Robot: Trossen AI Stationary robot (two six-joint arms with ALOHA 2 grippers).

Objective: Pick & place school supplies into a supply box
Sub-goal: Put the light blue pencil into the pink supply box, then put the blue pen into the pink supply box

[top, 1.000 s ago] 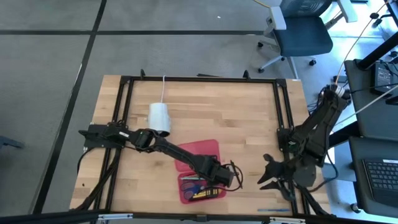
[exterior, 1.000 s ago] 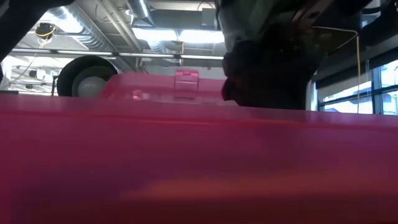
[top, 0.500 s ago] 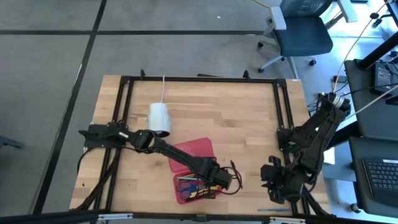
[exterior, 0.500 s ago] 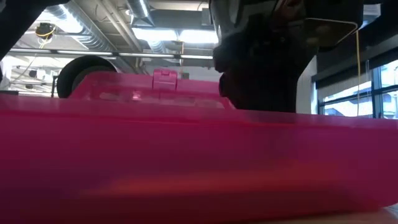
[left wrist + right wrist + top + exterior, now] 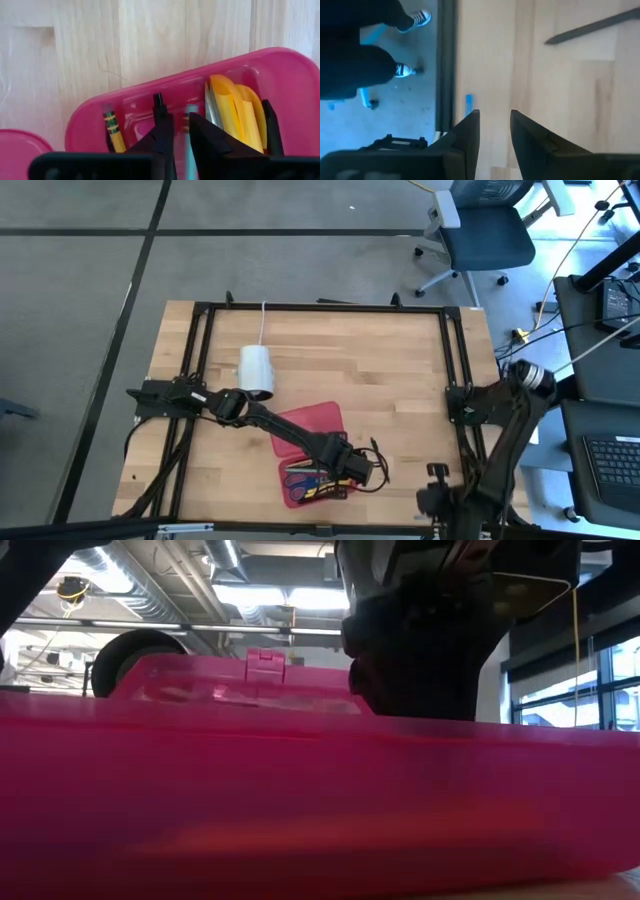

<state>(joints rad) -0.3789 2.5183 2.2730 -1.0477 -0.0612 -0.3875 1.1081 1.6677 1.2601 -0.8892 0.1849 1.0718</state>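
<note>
1. In the low view the red supply box (image 5: 300, 800) filled about the lower half of the picture, so nothing inside it could be made out, and a dark mass of arm hid the room behind it.
2. From above, the left tool (image 5: 352, 472) covered part of the open box tray (image 5: 290, 492), and the supplies under it showed only as small blue, yellow and dark streaks.
3. The right tool (image 5: 440, 505) sat at the near right edge of the worktop (image 5: 380, 380), partly cut off by the picture's lower border.
4. The box lay near the worktop's front edge, middle, its long axis running slantwise, with the hinged lid (image 5: 310, 423) folded open toward the far side.
5. The left wrist view showed one yellow pencil (image 5: 115, 135) with a green band, one pair of yellow-handled scissors (image 5: 235, 112), one dark pen tip (image 5: 158, 100) and one light blue stick (image 5: 190, 145) between the fingers.
6. The left tool's fingers stood narrowly apart around that blue stick; whether they pinched it could not be told.
7. The right tool's fingers (image 5: 470, 137) stood slightly apart over bare wood, holding nothing.
8. One white cylinder (image 5: 257, 369) with a cord stood behind the box.
</note>
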